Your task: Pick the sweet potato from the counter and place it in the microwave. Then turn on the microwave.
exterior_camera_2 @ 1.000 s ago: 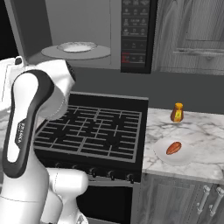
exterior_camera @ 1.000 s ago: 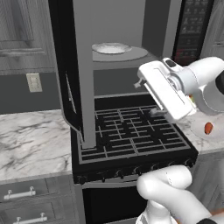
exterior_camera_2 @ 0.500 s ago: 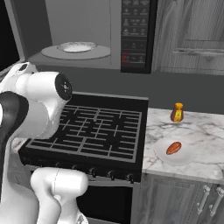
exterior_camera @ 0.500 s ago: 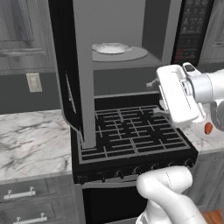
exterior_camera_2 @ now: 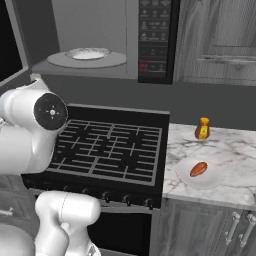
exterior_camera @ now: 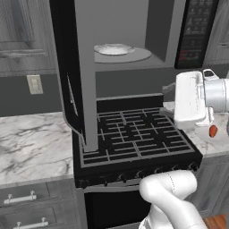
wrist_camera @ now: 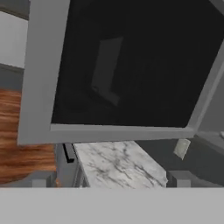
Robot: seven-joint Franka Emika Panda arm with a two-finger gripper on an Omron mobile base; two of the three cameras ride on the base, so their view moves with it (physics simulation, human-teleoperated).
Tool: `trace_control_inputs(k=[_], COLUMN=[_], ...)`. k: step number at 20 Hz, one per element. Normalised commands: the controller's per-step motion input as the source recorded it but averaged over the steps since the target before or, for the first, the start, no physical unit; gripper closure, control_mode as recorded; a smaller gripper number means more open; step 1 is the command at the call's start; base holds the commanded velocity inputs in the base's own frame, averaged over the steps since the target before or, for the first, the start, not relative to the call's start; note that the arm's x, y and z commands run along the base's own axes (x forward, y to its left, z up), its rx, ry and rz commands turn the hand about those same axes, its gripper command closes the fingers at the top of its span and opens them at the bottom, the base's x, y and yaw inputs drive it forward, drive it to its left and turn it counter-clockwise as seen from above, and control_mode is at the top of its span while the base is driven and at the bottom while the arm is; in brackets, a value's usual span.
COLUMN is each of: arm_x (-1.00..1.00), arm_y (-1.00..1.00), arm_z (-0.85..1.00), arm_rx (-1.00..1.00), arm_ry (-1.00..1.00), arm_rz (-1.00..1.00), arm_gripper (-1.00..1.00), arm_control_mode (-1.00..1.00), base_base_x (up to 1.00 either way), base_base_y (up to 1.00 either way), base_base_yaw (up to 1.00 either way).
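From the left base view I see the microwave (exterior_camera: 134,40) hanging above the black stovetop (exterior_camera: 134,138), its black glass door (exterior_camera: 74,71) swung wide open to the left of the cavity. A white round plate (exterior_camera: 114,49) lies inside on the grey floor, and the dark button panel (exterior_camera: 194,31) sits on the microwave's right side. My arm's white hand (exterior_camera: 192,100) hangs to the right of the stovetop, over its right edge. Just beyond the hand, a bit of the sweet potato (exterior_camera: 213,131) peeks out, right of the stovetop.

From the right base view, the sweet potato (exterior_camera_2: 198,169) lies on a small white dish (exterior_camera_2: 200,175) on the marble tabletop (exterior_camera_2: 225,150), right of the stovetop (exterior_camera_2: 107,147). An orange bottle with a yellow label (exterior_camera_2: 202,129) stands behind the dish, near it but apart. The microwave (exterior_camera_2: 110,40) is above the stovetop, its cavity open with the plate (exterior_camera_2: 88,53) inside.

In the hand view, the camera looks at the microwave's open door (wrist_camera: 131,65), black glass in a grey frame, with a stretch of marble tabletop (wrist_camera: 118,164) below it. The pincer (wrist_camera: 109,179) stands wide open, its two finger tips (wrist_camera: 38,182) far apart and holding nothing.
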Motion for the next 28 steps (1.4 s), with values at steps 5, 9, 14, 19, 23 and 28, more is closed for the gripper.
trace_control_inputs(k=[5, 9, 14, 19, 23, 28], arm_x=[0.16, 0.19, 0.16, 0.21, 0.27, 0.24], arm_y=[-0.26, -0.24, -0.28, -0.32, -0.32, -0.26], arm_z=[0.05, 0.0, 0.0, 0.0, 0.0, 0.0], arm_rx=[0.0, 0.0, 0.0, 0.0, 0.0, 0.0], arm_ry=[0.14, 0.08, 0.05, 0.05, 0.05, 0.09], arm_rz=[-0.29, -0.27, -0.26, -0.23, -0.23, -0.26], arm_gripper=[-1.0, -1.0, -1.0, -1.0, -1.0, -1.0], arm_control_mode=[-1.0, -1.0, -1.0, -1.0, -1.0, -1.0], base_base_x=[0.0, 0.0, 0.0, 0.0, 0.0, 0.0], base_base_y=[0.0, 0.0, 0.0, 0.0, 0.0, 0.0], base_base_yaw=[0.0, 0.0, 0.0, 0.0, 0.0, 0.0])
